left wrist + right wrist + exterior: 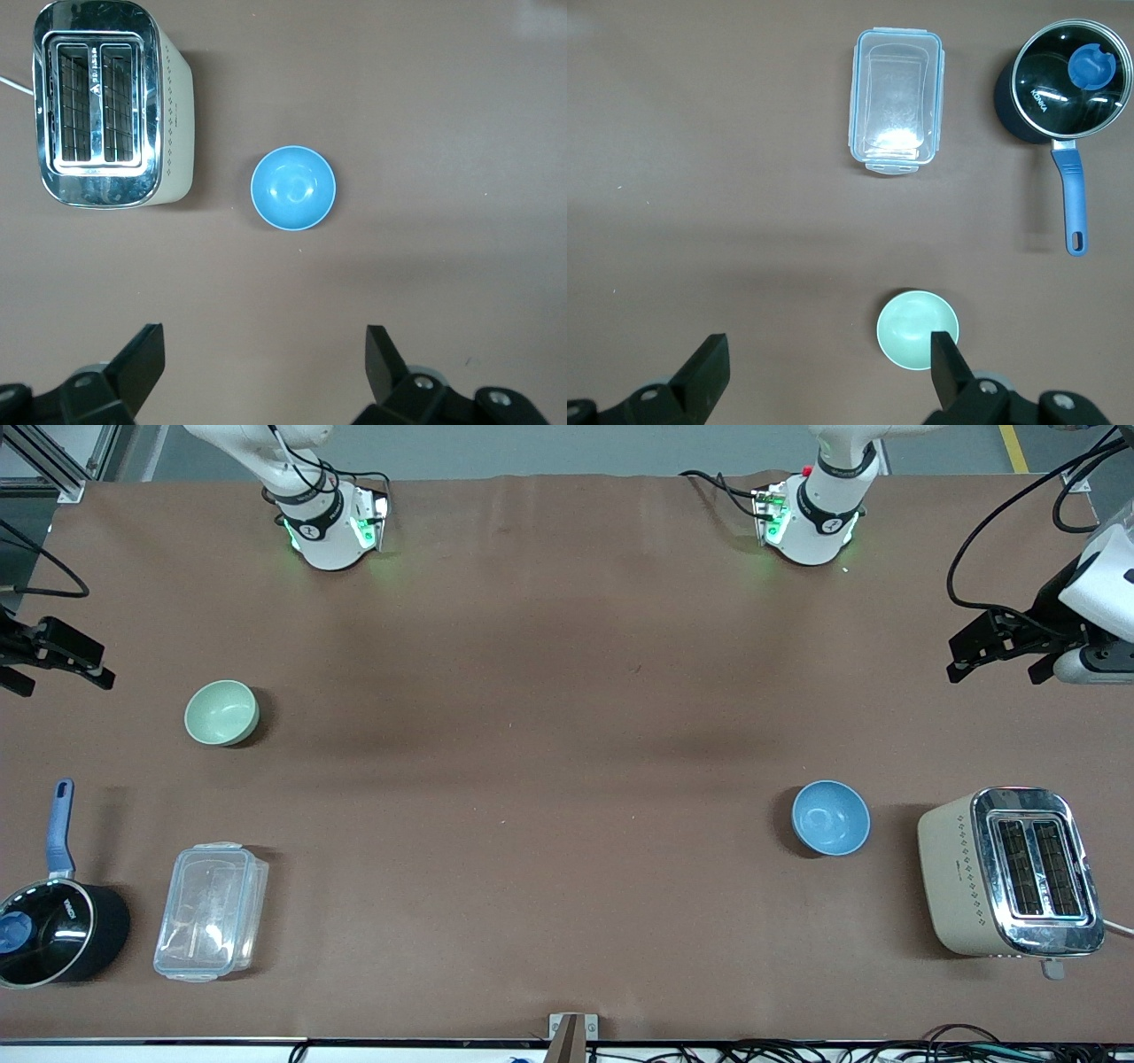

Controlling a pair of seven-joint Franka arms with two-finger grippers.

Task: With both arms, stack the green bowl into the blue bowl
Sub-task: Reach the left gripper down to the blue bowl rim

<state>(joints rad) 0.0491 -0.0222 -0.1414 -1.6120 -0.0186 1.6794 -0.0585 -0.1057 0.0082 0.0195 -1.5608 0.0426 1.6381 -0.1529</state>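
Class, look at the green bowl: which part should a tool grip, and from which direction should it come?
Grip the rim of the green bowl, coming straight down from above with one finger inside and one outside. It sits upright and open-mouthed on the table, and its rounded outer wall would likely slip in a side grip. The open right tool is the closer one.

Matt brown surface [549, 779], cloth-like. Green bowl [221, 712] and blue bowl [830, 817] look smooth, matt. Toaster [1010, 872] has a glossy chrome top; the container [211, 911] is clear plastic.
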